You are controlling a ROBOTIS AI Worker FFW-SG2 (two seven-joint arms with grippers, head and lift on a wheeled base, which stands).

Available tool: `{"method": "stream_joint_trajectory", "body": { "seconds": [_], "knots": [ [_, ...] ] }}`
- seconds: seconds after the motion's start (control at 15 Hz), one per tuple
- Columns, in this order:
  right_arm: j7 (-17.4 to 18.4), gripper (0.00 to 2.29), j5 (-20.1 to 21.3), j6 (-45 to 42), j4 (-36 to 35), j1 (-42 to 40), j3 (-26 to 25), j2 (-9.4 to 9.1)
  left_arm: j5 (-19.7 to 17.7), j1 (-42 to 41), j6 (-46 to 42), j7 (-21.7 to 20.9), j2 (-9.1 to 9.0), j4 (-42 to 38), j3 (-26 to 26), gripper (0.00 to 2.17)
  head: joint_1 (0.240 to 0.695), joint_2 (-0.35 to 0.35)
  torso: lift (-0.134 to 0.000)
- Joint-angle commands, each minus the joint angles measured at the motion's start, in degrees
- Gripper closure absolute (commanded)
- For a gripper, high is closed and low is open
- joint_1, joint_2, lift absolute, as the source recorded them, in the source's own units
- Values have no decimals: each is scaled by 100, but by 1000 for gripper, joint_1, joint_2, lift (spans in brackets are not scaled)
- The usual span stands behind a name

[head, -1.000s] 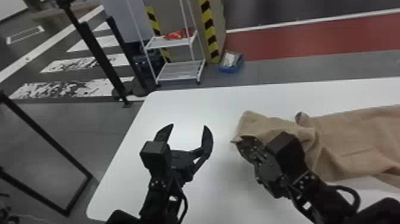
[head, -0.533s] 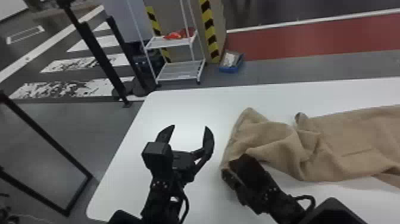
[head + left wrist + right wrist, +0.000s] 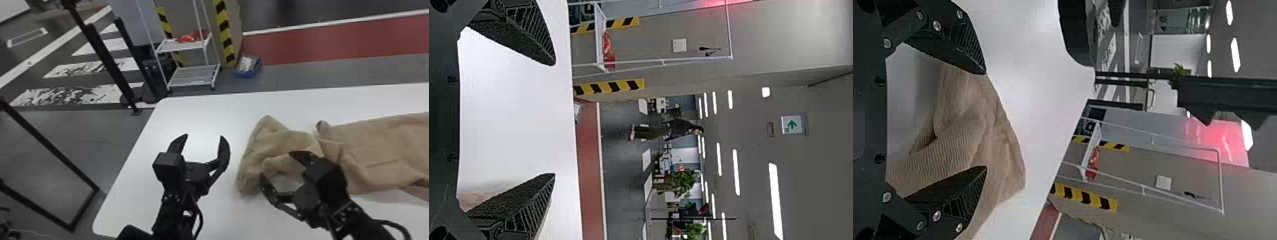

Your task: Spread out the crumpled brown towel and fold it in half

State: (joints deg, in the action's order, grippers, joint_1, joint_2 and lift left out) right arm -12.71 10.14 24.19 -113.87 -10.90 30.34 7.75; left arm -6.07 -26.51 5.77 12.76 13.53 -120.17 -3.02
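1. Judging by its creases, we are early in the job: the brown towel lies on the right side of the table, running out at the head view's right edge.
2. We have its farther-right stretch fairly flat, though we cannot tell whether that part is one layer.
3. We face a bunched, rumpled end at the right pincer, which is spread wide there and grips nothing.
4. We have the left pincer wide and empty over bare table, beside that end.
5. We likely need to open out this end, then make the whole fold.
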Motion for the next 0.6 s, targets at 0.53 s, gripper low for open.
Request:
{"method": "stream_joint_trajectory", "body": {
  "seconds": [0.53],
  "knots": [
    [-636,87,-1348,-647,-1094,-1441,-3218,297,27,23,-36,43,-9,47,-173,87,695,174,-125]
  ]
}}
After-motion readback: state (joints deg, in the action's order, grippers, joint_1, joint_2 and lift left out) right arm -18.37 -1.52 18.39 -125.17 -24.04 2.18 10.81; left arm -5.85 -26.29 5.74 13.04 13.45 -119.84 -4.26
